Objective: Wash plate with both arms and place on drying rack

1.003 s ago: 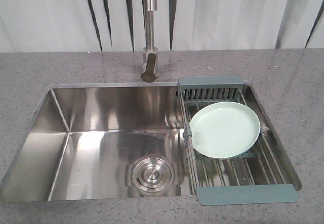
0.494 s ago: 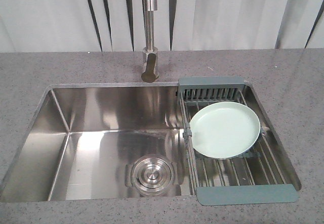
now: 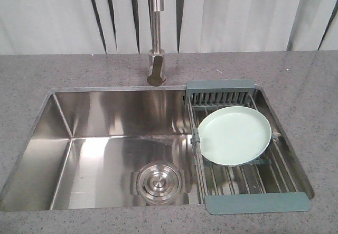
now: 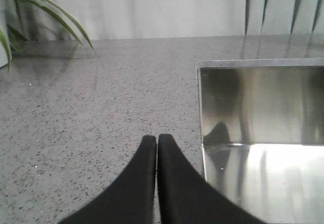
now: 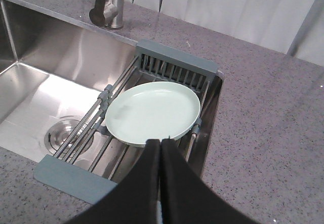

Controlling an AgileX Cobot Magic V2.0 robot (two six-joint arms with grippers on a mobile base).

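On rack [image 3: 248, 189] at sink's right end: plate [image 3: 234, 135], directly ahead of right tool [image 5: 160, 142], tips together. Left tool [image 4: 156, 139] together, over desk beyond sink's left edge. Right nearer.

Steel sink [image 3: 95, 155] in speckled grey countertop [image 3: 311, 86] — tap [image 3: 156, 33] behind, plant [image 4: 20, 6] nearby.
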